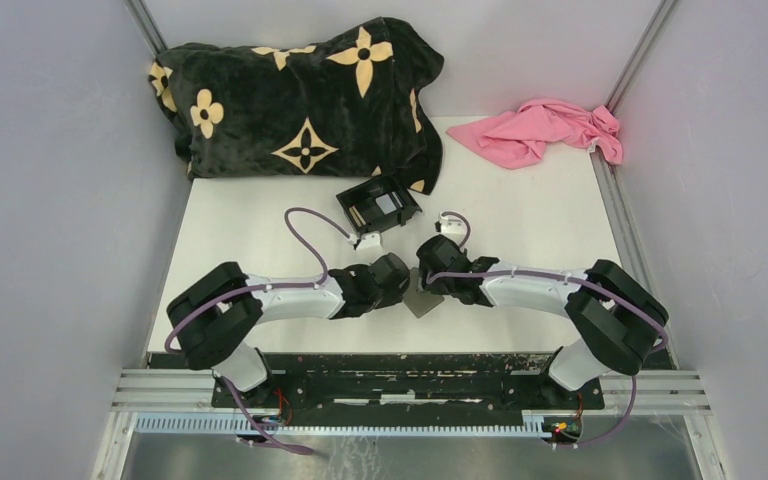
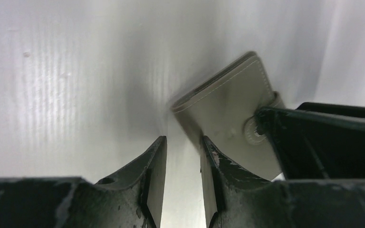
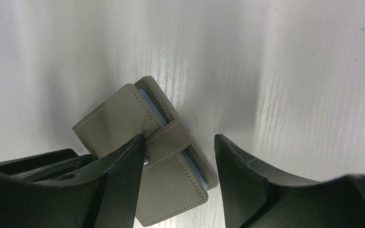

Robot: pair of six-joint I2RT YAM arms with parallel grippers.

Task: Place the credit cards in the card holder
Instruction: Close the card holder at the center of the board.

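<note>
Two grippers meet over the card holder [image 3: 119, 118], which lies flat on the tabletop [image 1: 260, 230] near the middle of its near edge. It is closed, with its clasp tab [image 3: 168, 137] wrapped over the front.

Right gripper [image 3: 178, 137]: jaws wide, straddling the clasp tab. One fingertip sits at the snap [image 3: 146, 159] and the other stands clear of the holder, so nothing is gripped.

Left gripper [image 2: 183, 140]: jaws narrowly parted, with bare tabletop between them and the holder's corner just beside one finger.

A pale blue edge shows between the holder's leaves, possibly a card.

Black box [image 1: 346, 202]: farther back, near the centre of the tabletop, with credit cards [image 1: 388, 203] inside, too small to count.

Black flowered blanket [image 1: 300, 95]: far left corner.

Pink cloth [image 1: 545, 130]: far right corner.
</note>
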